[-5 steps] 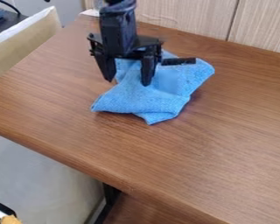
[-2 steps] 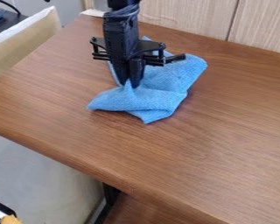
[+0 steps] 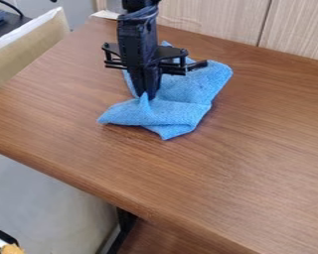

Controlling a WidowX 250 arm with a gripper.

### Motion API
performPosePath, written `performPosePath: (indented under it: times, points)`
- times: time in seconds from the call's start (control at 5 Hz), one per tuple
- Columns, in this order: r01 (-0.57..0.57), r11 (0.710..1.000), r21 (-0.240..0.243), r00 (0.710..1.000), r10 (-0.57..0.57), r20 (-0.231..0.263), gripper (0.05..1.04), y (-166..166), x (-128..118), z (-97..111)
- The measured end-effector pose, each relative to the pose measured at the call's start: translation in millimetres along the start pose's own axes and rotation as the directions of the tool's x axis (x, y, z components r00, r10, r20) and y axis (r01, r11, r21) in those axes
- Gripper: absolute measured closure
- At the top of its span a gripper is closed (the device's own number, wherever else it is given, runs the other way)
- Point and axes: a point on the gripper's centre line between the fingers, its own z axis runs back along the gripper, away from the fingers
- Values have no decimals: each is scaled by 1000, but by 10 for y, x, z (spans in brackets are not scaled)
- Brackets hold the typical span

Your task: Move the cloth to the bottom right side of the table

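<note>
**My arm (image 3: 136,30) hangs upright with its tool (image 3: 148,93) shut on the blue cloth (image 3: 182,104)**

The biggest thing I have in front of me is the brown bench (image 3: 241,168), running from the upper left of the frame down to the lower right. Light wood panels (image 3: 214,15) stand behind it along the top edge.

Next in size is my arm. It comes in through the top edge, left of centre, and drops almost straight down, with barely any lean. Its black side linkages stick out left and right above the cloth, the right-hand one over the cloth's upper part.

The cloth lies loosely spread on the bench, above and a little left of the frame's centre. One corner points out to the left, another down toward the middle of the frame, and a broad flap runs off to the upper right, behind my wrist.

Smallest is the tool, pointing down, fingers together on a pinch of cloth left of the frame's centre. A little peak of fabric stands up at the tips, and the rest of the cloth rests on the bench.
</note>
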Motion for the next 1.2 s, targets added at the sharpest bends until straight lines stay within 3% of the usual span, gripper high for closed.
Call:
performPosePath:
  times: [0.2,0.8,1.2]
  points:
    - [67,998,10,995,-66,-78,1027,188,-41,228]
    - [233,973,6,959,-228,-168,1027,700,233,554]
    - [360,933,7,927,-357,-117,1028,950,619,337]
